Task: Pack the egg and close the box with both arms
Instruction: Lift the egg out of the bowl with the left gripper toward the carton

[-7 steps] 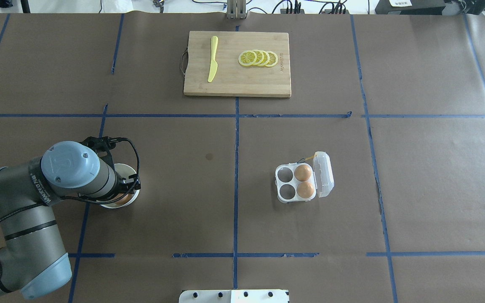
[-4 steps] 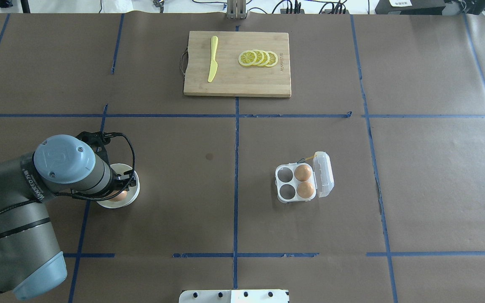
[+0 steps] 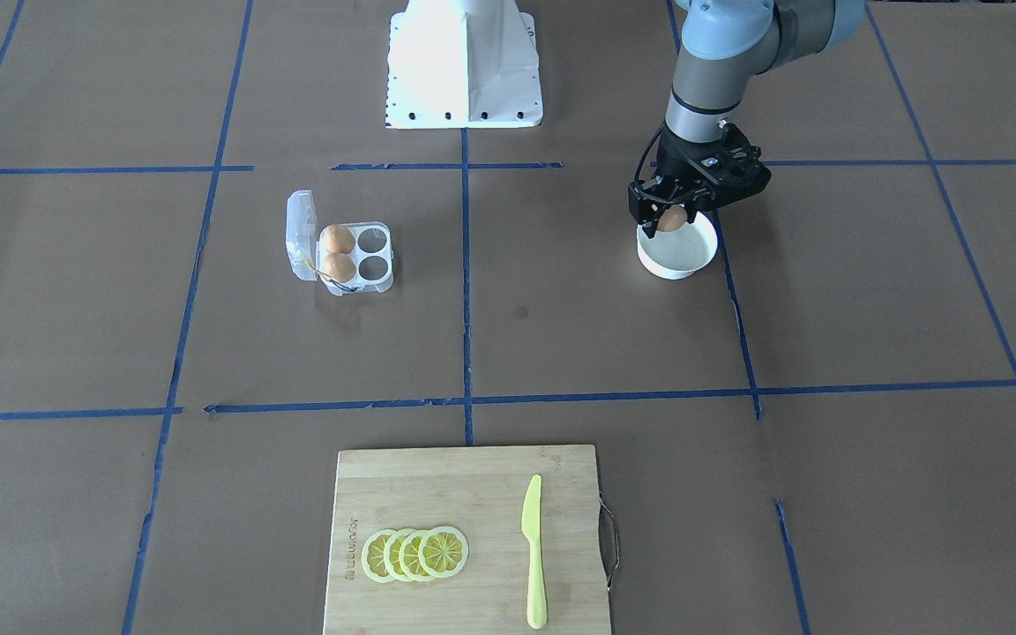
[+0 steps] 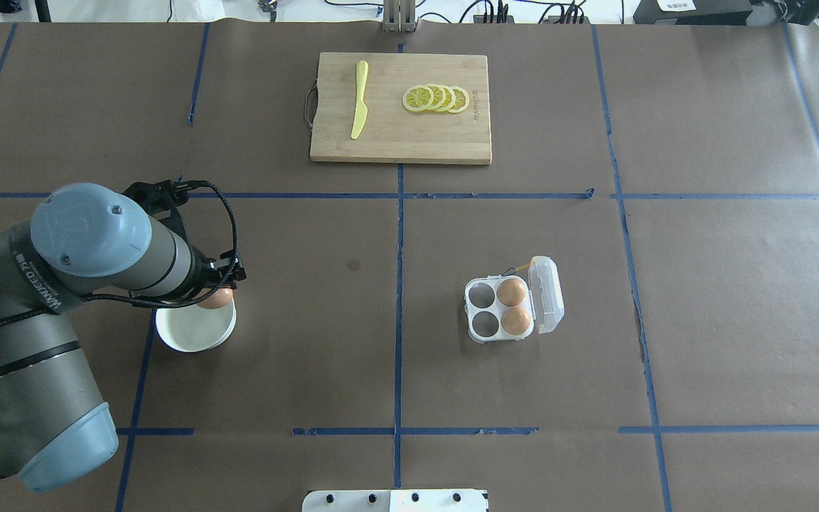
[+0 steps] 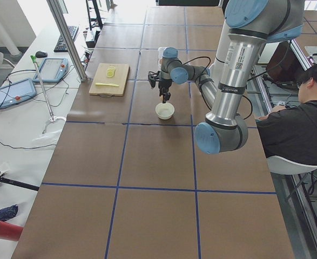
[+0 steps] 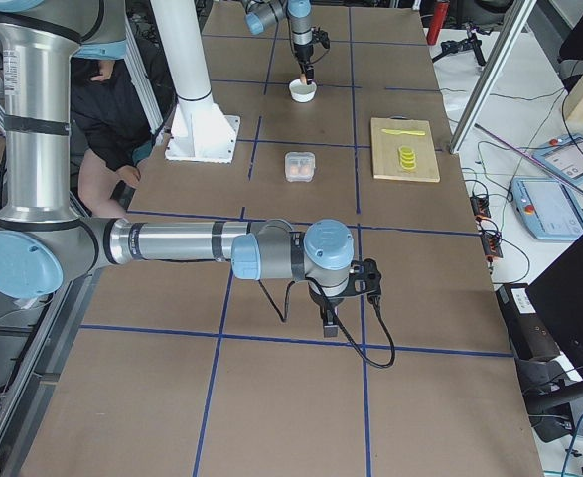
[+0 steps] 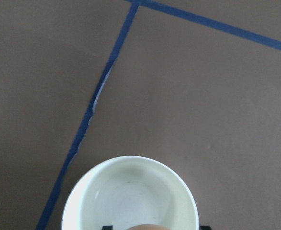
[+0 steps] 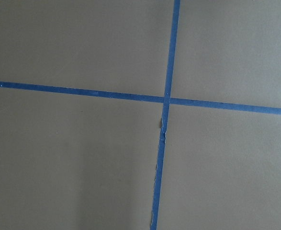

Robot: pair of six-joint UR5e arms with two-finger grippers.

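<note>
A table [image 4: 310, 355] covered in brown paper and marked with blue tape lines is shown from above. At the left of the overhead view, the egg [image 4: 219, 298] is gripped between the closed fingers of the left gripper [image 4: 217, 290] and is held just above the upper right rim of a white bowl [image 4: 162, 331]. Nothing else is seen in the bowl. The egg is partly hidden by the fingers, so its long axis cannot be made out. The box [image 4: 482, 324] is placed well apart to the right of the held egg, past the centre tape line and at about the same height in the frame. Its clear lid [image 4: 547, 296] is folded open on the far right side. The two right-hand cells are filled by two more eggs [image 4: 511, 291], and the two left-hand cells, on the side facing the gripper, are bare. A rightward carry to one of those cells is judged to be the next move. The right gripper [image 6: 329, 320] is seen only in the right side view, low over the table near that camera, and whether it is open or closed cannot be told. At the top centre, a wooden cutting board [image 4: 395, 142] is set with a yellow knife [image 4: 359, 99] and lemon slices [image 4: 436, 98].
</note>
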